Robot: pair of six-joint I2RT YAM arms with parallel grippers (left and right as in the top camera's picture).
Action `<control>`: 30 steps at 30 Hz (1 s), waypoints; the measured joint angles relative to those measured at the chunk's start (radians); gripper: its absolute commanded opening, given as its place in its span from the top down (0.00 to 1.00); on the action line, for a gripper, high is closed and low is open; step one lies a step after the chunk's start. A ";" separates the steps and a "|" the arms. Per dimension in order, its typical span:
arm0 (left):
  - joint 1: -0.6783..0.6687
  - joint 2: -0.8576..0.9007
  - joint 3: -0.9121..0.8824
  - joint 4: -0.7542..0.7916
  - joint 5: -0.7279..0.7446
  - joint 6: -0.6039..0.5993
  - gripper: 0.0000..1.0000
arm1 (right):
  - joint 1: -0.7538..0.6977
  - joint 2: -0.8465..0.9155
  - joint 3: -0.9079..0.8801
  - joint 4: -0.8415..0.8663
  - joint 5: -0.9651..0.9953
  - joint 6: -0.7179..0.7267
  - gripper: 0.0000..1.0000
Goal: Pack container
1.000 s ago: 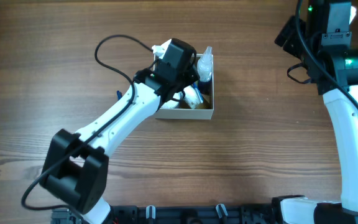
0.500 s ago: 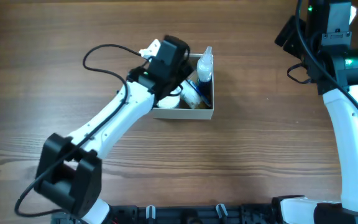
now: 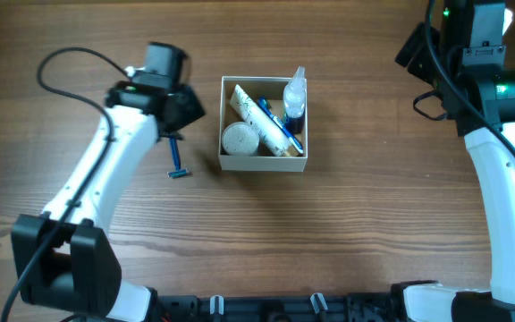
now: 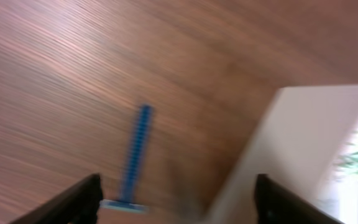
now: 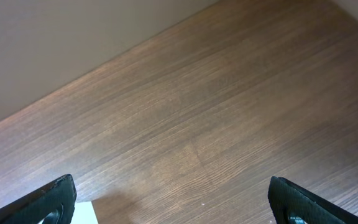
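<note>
The container (image 3: 263, 163), a square white-walled box, sits at the table's middle. Inside it lie a round white jar (image 3: 239, 139), a white tube (image 3: 261, 120) and a clear bottle (image 3: 295, 93). A blue razor (image 3: 176, 157) lies on the wood just left of it. My left gripper (image 3: 186, 109) hovers open above the razor's far end, left of the box. The blurred left wrist view shows the razor (image 4: 135, 152) below the spread left gripper (image 4: 176, 202), with the container's wall (image 4: 297, 143) to the right. My right gripper (image 5: 176, 208) is open over bare wood, holding nothing.
The right arm (image 3: 499, 152) stands along the table's right side, its gripper up at the far right corner. The left arm (image 3: 105, 179) slants from the front left toward the box. A white corner (image 5: 84, 215) peeks in at the bottom of the right wrist view.
My left gripper has pulled out of the container and swung left, and its jaws have opened. The box's contents now show. The right arm has not moved.
</note>
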 measured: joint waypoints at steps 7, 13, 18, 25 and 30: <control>0.063 0.148 -0.002 -0.031 0.058 0.269 0.42 | 0.000 0.000 0.000 0.000 0.000 0.000 0.00; 0.063 0.320 -0.008 -0.001 0.080 0.290 0.60 | 0.000 0.000 0.000 0.000 0.000 0.000 0.00; 0.068 0.336 -0.009 0.002 0.088 0.281 0.96 | 0.000 0.000 0.000 0.000 0.000 0.000 0.00; 0.067 0.280 -0.010 -0.014 0.184 0.061 0.96 | 0.000 0.000 0.000 0.000 0.000 0.000 0.00; 0.014 -0.012 -0.008 0.023 0.236 -0.068 0.96 | 0.000 0.000 0.000 0.000 0.000 0.000 0.00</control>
